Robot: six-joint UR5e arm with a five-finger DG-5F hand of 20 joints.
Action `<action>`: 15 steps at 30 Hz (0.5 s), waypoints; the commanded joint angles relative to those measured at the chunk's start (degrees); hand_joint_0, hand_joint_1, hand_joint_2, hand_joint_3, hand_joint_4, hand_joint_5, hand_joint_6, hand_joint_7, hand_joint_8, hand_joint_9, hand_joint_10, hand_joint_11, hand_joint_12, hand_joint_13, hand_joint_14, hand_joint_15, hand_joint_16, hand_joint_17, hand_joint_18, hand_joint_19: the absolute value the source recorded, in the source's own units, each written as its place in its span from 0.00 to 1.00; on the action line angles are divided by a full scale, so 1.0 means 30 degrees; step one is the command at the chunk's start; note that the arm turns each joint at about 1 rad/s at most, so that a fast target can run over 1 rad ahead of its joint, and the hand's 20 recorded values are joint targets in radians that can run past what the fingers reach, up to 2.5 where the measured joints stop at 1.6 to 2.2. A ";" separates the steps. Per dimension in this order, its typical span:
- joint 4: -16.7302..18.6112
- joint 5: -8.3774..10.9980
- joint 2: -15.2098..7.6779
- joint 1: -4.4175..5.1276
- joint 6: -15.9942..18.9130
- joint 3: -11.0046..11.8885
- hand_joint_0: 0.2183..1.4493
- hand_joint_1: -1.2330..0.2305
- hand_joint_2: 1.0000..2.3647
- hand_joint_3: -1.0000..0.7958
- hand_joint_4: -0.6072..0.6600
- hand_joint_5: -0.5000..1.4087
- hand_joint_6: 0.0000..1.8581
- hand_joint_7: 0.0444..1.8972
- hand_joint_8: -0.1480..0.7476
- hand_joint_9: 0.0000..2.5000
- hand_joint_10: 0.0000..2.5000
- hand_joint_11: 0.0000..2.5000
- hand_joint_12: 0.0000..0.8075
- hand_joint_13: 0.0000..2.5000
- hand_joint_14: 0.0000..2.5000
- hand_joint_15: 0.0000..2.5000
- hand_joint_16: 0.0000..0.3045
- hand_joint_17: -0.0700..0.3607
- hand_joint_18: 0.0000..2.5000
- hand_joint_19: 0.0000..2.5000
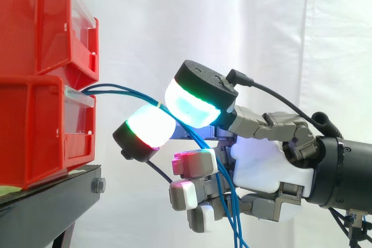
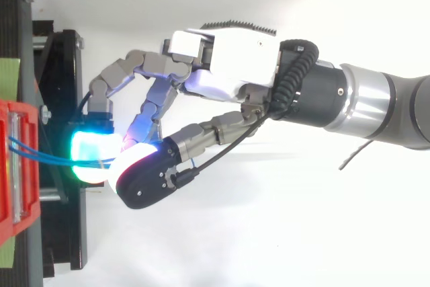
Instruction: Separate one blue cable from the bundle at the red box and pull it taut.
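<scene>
Two blue cables [image 1: 122,88] horiz. btw fingers [image 1: 192,105]

Black stand [image 1: 52,201] before a white curtain [image 1: 261,27]

Glossy plastic bins [image 1: 40,126], matt cloth curtain [image 1: 261,27]

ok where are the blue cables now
In the side view the blue cables leave the lower red bin at left, arc right between the glowing fingers of the hand, then drop past its palm.
</scene>
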 commanded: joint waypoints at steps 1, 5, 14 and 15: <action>-0.0009 0.0000 0.0000 0.0005 0.0005 -0.0012 0.46 0.21 0.00 0.28 0.40 0.17 0.50 0.43 0.49 0.48 0.01 0.49 0.47 0.45 0.01 0.30 0.18 0.45 0.43 0.32; -0.0009 0.0000 0.0000 0.0005 0.0005 -0.0012 0.47 0.20 0.00 0.28 0.41 0.17 0.51 0.44 0.48 0.48 0.01 0.49 0.46 0.45 0.01 0.30 0.18 0.45 0.42 0.31; -0.0009 0.0000 0.0000 0.0005 -0.0024 0.0018 0.43 0.18 0.00 0.28 0.46 0.18 0.50 0.43 0.48 0.48 0.01 0.49 0.46 0.45 0.01 0.30 0.18 0.44 0.42 0.31; -0.0009 0.0030 0.0000 0.0005 0.0005 -0.0012 0.43 0.18 0.00 0.28 0.46 0.18 0.50 0.43 0.48 0.48 0.01 0.49 0.46 0.45 0.01 0.30 0.18 0.44 0.42 0.31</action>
